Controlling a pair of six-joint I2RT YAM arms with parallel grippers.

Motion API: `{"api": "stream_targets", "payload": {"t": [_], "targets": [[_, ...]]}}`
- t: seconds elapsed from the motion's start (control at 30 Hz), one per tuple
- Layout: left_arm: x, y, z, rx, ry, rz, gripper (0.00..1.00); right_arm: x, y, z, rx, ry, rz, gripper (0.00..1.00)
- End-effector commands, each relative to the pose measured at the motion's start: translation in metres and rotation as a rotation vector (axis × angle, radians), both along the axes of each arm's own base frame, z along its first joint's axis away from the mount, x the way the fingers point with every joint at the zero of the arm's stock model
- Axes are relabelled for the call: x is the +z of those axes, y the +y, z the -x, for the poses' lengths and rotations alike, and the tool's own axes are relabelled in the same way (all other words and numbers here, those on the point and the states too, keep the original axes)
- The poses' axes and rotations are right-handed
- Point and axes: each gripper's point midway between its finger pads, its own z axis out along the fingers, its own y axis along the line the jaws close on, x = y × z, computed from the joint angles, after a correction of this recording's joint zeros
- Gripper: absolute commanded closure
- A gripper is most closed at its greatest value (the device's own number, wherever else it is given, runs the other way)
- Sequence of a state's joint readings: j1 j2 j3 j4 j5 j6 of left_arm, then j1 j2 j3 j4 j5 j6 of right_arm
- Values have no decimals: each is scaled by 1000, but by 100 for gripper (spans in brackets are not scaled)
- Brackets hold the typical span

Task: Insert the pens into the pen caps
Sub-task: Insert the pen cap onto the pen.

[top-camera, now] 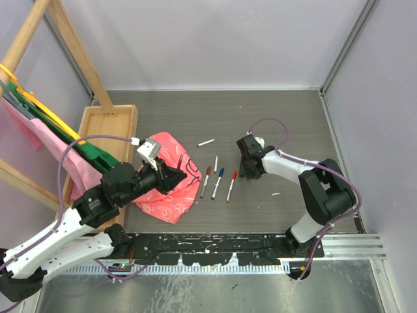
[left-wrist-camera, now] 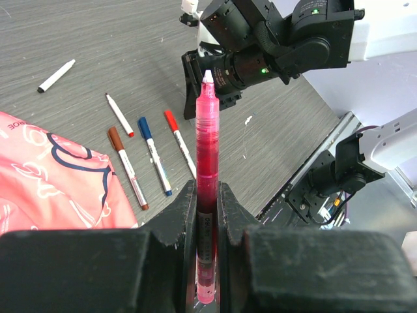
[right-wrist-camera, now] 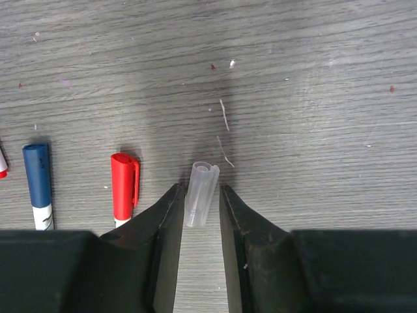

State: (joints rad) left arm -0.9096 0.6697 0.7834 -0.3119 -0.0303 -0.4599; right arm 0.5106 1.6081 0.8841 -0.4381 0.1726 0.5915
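My left gripper (left-wrist-camera: 207, 195) is shut on a pink-red translucent pen (left-wrist-camera: 207, 137), whose white tip points away towards the right arm. In the top view this gripper (top-camera: 171, 177) hovers over the pink cloth. A clear pen cap (right-wrist-camera: 201, 193) lies on the table between the fingers of my right gripper (right-wrist-camera: 201, 188). The fingers are still closing on it and a narrow gap shows at the right finger. That gripper (top-camera: 247, 171) is low over the table, right of the pen row. Capped pens lie there: brown (top-camera: 206, 182), blue (top-camera: 217, 182) and red (top-camera: 231, 186).
A pink patterned cloth (top-camera: 166, 189) lies left of the pens. A thin pen (top-camera: 215, 163) and a white pen (top-camera: 206, 142) lie further back. A wooden tray (top-camera: 98, 130) and a wooden frame hung with cloths stand at the left.
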Motion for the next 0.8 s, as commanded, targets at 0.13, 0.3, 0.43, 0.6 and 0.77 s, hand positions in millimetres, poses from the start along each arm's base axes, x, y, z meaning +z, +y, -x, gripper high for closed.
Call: {"api": "stream_targets", "payload": {"t": [0.13,0.3,0.43,0.6,0.77], "targets": [[14,-1,-3,12,-28,39,100,-9,-8,8,16,28,53,79],[10,-3,-5,14,-9,16,100,25,-6,-3,46,-81,22,88],[7,-7,-6,3,13,-9,100,74,-8,-18,69,-251,6,96],[7,-21,-7,-57,23,-57,100,141,-1,-26,109,-476,-95,100],[2,-41,-4,-84,23,-96,100,214,10,-17,166,-720,-267,100]]}}
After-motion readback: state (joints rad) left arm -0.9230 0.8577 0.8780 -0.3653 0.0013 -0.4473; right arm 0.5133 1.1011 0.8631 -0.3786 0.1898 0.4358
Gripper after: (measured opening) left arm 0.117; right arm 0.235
